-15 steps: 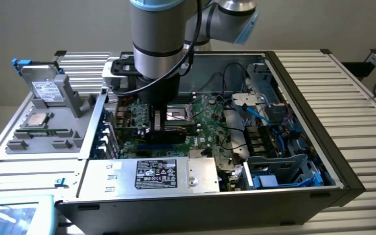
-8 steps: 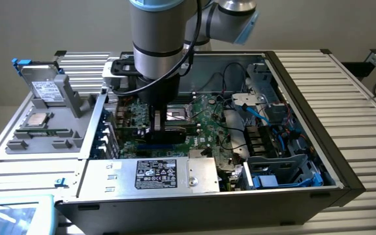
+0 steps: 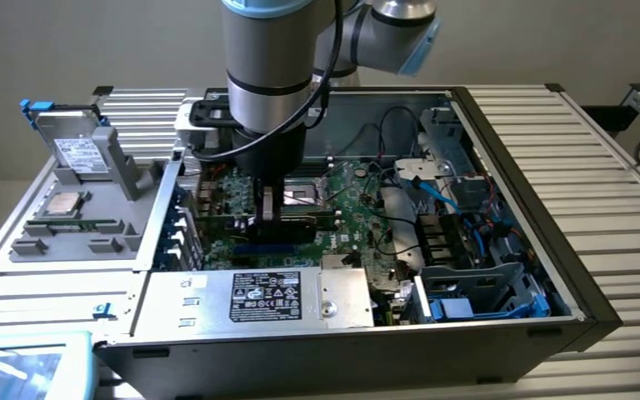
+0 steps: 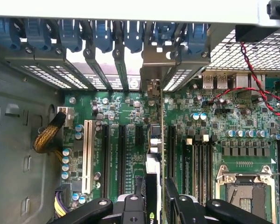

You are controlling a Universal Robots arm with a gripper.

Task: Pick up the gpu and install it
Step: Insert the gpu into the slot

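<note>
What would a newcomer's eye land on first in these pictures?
The grey robot arm reaches down from above into the open dark computer case, mid-frame in the exterior view. Its pincer is shut on the small flat black rectangular card, held edge-on above the long slots of the green motherboard. A silver metal box with a black label lies along the case's near edge.

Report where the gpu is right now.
In the exterior view, the gpu sits mid-case, held on edge by the gripper over the expansion slots of the motherboard, right beside the CPU socket.
</note>
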